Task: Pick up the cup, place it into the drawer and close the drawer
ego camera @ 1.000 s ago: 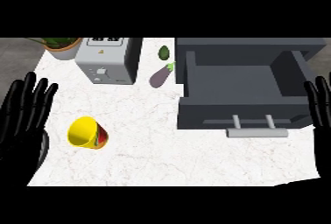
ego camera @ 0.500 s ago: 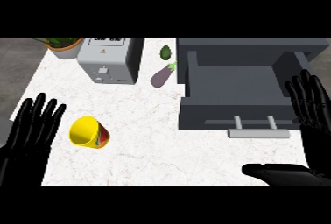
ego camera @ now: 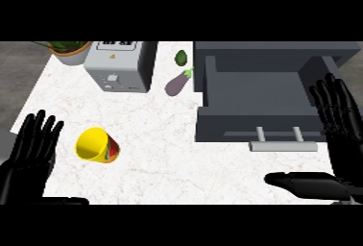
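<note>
A white marble counter (ego camera: 163,168) is seen from steeply above. In the lower left of the frame a yellow cup (ego camera: 96,145) stands upright, with its open mouth seen from above and a patch of red and green near its base. Just left of it is the left hand (ego camera: 35,144), its black fingers straight and slightly spread. The hand is near the cup but not touching it.

A dark grey drawer (ego camera: 234,122) fills the right half of the frame, pulled open, with its pale handle (ego camera: 284,139) toward the lower edge. The right hand (ego camera: 339,120) shows at the drawer's right edge, fingers straight and apart, thumb stretched across the lower right corner. It holds nothing.

Along the top of the frame, well apart from the cup, are a potted plant (ego camera: 67,49), a silver toaster (ego camera: 119,65), a small green fruit (ego camera: 181,57) and a purple eggplant (ego camera: 178,82).

The task looks to be at its first step: the cup is not yet grasped, and nothing has gone into the drawer. The left hand is the nearer one. Its next move would be to come across to the cup and curl its fingers round the side. Because the cup stands upright, it may tip over if nudged.
</note>
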Tool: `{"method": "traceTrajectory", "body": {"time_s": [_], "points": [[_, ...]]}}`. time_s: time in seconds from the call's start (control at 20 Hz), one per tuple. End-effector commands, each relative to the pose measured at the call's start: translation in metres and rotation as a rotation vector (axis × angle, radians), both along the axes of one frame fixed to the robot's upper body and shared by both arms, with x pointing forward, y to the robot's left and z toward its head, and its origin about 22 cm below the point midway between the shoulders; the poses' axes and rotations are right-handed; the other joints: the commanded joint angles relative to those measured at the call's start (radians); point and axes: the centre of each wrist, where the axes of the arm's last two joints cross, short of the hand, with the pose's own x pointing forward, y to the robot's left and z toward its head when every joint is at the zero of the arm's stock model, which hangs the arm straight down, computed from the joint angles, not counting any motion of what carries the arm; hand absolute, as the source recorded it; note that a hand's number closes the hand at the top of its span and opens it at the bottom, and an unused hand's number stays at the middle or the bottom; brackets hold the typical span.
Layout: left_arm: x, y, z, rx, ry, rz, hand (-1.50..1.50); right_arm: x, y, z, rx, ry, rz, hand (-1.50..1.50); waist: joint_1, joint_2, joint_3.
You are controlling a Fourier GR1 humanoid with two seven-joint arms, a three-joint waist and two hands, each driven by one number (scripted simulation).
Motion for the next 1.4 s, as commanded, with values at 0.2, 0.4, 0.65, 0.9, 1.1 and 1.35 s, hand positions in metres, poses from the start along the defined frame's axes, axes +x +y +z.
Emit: {"method": "traceTrajectory", "body": {"time_s": [0.2,0.4,0.65,0.9,1.1,1.35], "points": [[-0.002,0.021,-0.073,0.051,0.076,0.097,-1.5,0.001,-0.005,0.008,-0.021,0.011,0.0,-1.5,-0.003,0.0,-0.001],[0.028,0.06,-0.072,0.077,0.114,0.159,-1.5,-0.001,-0.012,0.016,-0.006,-0.014,0.007,-1.5,-0.009,0.001,0.0],[0.009,0.069,-0.114,0.105,0.174,0.162,-1.5,0.012,-0.016,-0.002,-0.006,-0.014,0.009,-1.5,-0.002,0.001,0.0],[0.011,0.061,-0.148,0.063,0.173,0.145,-1.5,-0.004,-0.005,-0.005,-0.011,0.003,0.013,-1.5,-0.003,0.0,0.0],[0.029,0.061,-0.169,0.064,0.149,0.174,-1.5,0.005,-0.009,0.021,-0.016,0.009,0.025,-1.5,-0.007,0.001,-0.001],[0.024,0.083,-0.181,0.054,0.116,0.179,-1.5,-0.003,-0.014,0.001,0.003,-0.003,0.03,-1.5,-0.009,0.001,-0.001]]}}
